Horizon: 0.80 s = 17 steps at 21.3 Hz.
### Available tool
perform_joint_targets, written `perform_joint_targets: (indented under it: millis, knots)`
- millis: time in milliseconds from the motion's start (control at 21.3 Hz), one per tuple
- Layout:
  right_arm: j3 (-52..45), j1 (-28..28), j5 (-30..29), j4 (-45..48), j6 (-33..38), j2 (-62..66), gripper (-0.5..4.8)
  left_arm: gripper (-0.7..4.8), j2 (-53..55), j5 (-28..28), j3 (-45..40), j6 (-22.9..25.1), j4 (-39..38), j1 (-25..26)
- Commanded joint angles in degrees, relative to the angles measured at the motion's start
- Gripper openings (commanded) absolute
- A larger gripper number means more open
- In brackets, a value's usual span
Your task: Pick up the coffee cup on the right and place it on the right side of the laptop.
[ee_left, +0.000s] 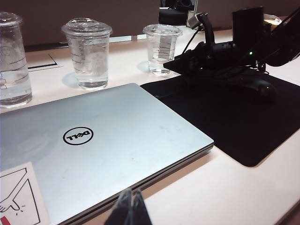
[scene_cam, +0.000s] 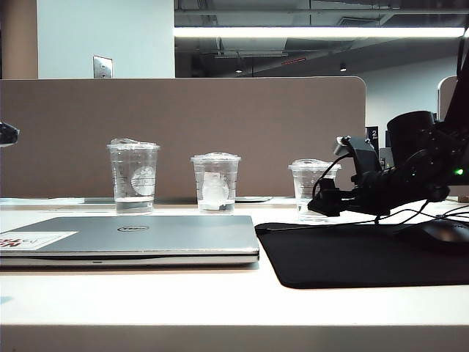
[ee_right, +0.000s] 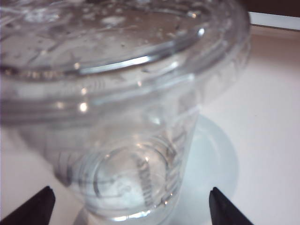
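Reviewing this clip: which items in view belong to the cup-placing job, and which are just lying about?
Belongs to the job:
- coffee cup, rightmost, standing on the desk
- laptop, closed
- right tool, open, its fingertips on either side of that cup

Just lying about:
- tall logo cup
- middle cup
- black mat
- mouse
- left tool, shut, idle above the laptop's edge

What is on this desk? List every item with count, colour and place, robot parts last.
coffee cup: one, clear, lidded, rightmost of the cup row, standing on the desk.
other cups: two, clear, lidded; one with a round white logo behind the laptop, one with a white patch in the middle.
laptop: one, silver-grey, shut, left of the mat.
mat: one, black, right of the laptop.
mouse: one, black, on the mat's right.
right gripper: open, fingers either side of the coffee cup.
left gripper: shut, above the laptop's near edge.
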Motion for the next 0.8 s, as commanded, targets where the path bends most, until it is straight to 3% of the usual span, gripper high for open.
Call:
perform_joint_targets:
  millis: [47, 799]
  knots:
    - [1.62, 0.15, -0.55, 1.25, 1.20, 1.14, 4.79, -0.05, 0.00, 0.02, 0.17, 0.09, 0.52, 0.00]
    - [7.54, 2.62, 1.03, 2.49, 1.14, 6.73, 4.79, -0.05, 0.00, 0.02, 0.17, 0.09, 0.55, 0.00]
